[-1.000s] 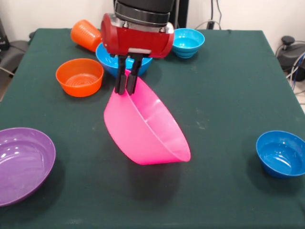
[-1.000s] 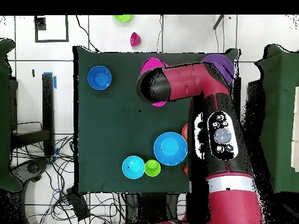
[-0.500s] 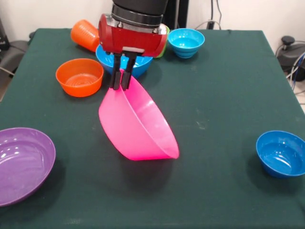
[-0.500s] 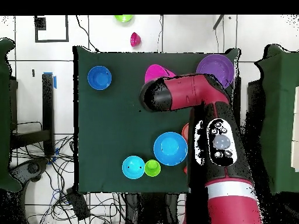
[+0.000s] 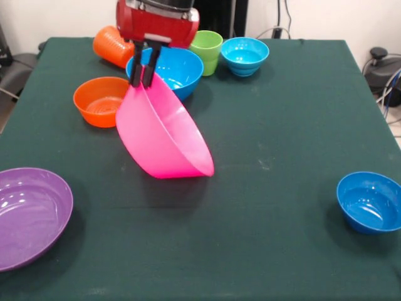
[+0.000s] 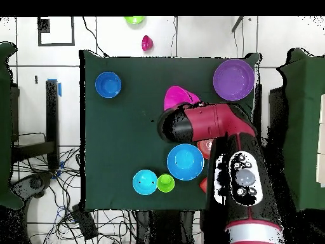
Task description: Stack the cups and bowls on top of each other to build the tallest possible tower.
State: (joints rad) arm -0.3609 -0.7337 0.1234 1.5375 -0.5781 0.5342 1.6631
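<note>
Two dark fingers [image 5: 136, 66] of the gripper [image 5: 143, 74] pinch the rim of the huge pink bowl [image 5: 164, 134], tilted steeply, its lower edge near the green table [image 5: 282, 113]. Behind: medium blue bowl [image 5: 169, 68], lime green cup [image 5: 206, 50], cyan bowl [image 5: 244, 55], orange cup [image 5: 110, 46]. Beside: orange bowl [image 5: 97, 101]. Well apart: purple bowl [image 5: 28, 213], dark blue bowl [image 5: 371, 202].
</note>
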